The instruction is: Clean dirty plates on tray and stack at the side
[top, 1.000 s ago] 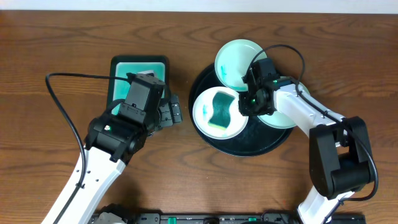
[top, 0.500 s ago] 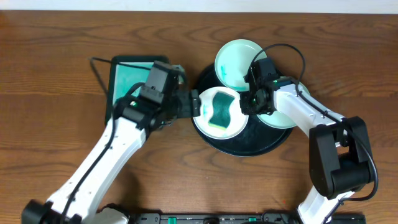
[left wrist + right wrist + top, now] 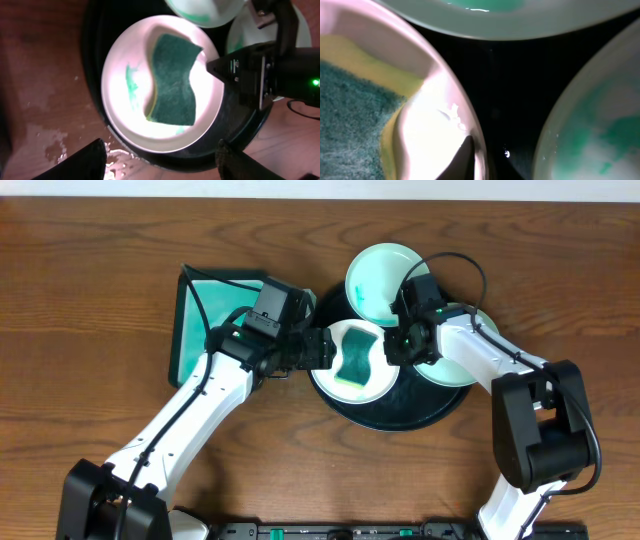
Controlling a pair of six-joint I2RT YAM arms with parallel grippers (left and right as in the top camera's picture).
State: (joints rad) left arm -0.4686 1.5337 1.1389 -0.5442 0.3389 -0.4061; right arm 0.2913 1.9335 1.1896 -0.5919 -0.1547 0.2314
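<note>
- Step in hand: scrubbing the first of the plates; none is stacked on the bench (image 3: 100,240) beside the tray yet.
- The tray (image 3: 400,415) sits right of the bench's middle, nearer the far edge. The sponge plate (image 3: 325,377) lies in the tray's left part, with teal smears showing in the left wrist view.
- The right hand (image 3: 405,342) is closed narrow at that plate's right rim. One finger (image 3: 465,155) lies on the rim, so I judge it is pinching the plate to steady it.
- The left hand (image 3: 165,165) stands wide over the plate's left rim, holding nothing.
- Next move, as I judge it: lower the left hand onto the sponge (image 3: 172,80), close across its narrow waist, then rub the smears while the rim is held.
- Count: three plates, namely the sponge plate, the far plate (image 3: 375,275) and the right plate (image 3: 447,373) partly under the right arm.
- One tray, one sponge, and one teal dish (image 3: 195,320) left of the tray.
</note>
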